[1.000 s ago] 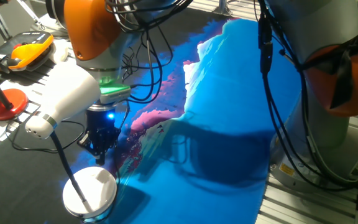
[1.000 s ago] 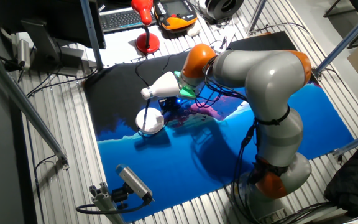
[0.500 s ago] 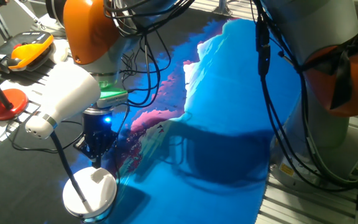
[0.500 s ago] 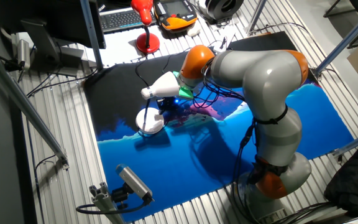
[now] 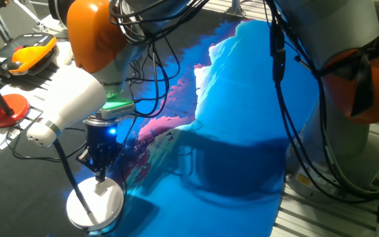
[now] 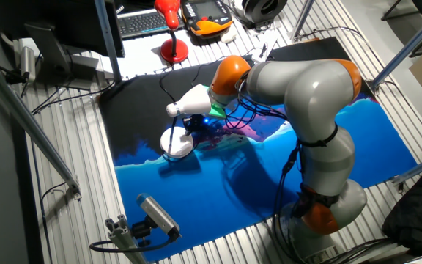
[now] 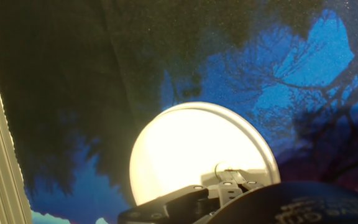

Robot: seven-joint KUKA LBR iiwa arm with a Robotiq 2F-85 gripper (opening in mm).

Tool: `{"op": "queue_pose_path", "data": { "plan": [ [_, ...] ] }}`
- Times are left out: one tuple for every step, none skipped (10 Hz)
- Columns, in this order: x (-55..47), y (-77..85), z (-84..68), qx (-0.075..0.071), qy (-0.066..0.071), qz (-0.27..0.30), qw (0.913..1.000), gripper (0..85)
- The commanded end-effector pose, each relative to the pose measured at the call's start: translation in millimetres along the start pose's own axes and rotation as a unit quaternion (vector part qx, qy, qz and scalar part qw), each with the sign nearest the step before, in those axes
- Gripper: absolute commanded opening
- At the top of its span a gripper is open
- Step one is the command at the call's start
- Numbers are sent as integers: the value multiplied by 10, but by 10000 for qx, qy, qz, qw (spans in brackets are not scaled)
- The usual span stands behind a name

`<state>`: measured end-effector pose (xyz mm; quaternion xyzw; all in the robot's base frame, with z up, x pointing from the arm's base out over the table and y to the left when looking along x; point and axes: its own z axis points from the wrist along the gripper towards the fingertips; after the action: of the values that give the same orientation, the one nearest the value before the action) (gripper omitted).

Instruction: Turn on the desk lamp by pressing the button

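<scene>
The desk lamp has a white cone shade [image 5: 74,102], a thin dark stem [image 5: 71,178] and a round white disc base [image 5: 84,209]. It also shows in the other fixed view [image 6: 191,103], with its base [image 6: 173,144] on the cloth. My gripper [image 5: 101,176] points down at the base's far side, under the shade, its tip just above or touching the disc. The fingertips come together in one narrow point, so it is shut. In the hand view the base [image 7: 185,149] fills the middle, brightly lit, with a small raised button [image 7: 224,168] right at the fingertips [image 7: 232,185].
A red-based thing with a black gooseneck [image 5: 6,108] stands at the left, also in the other fixed view [image 6: 173,50]. An orange and yellow device [image 5: 31,52] and a keyboard [image 6: 141,22] lie behind. A blue-patterned cloth [image 5: 242,99] covers the table. Black cables [image 5: 153,72] hang from the arm.
My gripper has moved only slightly down and left, still at the lamp's base. The lamp itself has not moved.
</scene>
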<state>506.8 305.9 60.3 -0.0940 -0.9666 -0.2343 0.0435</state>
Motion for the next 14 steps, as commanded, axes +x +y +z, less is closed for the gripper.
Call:
{"op": "queue_pose_path", "data": {
  "plan": [
    [-11, 5, 18, -7, -11, -5, 10000, 0],
    [-14, 11, 28, -7, -11, -5, 10000, 0],
    [-11, 13, 31, -7, -11, -5, 10000, 0],
    [-6, 17, 38, -7, -11, -5, 10000, 0],
    [3, 26, 44, -17, -11, 12, 10000, 0],
    [14, 38, 49, -10, -13, 20, 10000, 0],
    [16, 40, 51, -10, -19, 17, 10000, 0],
    [16, 42, 50, -10, -19, 17, 10000, 0],
    [20, 53, 53, -11, -19, 25, 10000, 0],
    [23, 61, 54, -12, -20, 34, 10000, 0],
    [24, 68, 55, -13, -20, 42, 10000, 0],
    [22, 70, 60, -13, -20, 42, 10000, 0],
    [19, 70, 70, -21, -25, 39, 10000, 0],
    [20, 74, 86, -29, -30, 37, 10000, 0]
  ]
}}
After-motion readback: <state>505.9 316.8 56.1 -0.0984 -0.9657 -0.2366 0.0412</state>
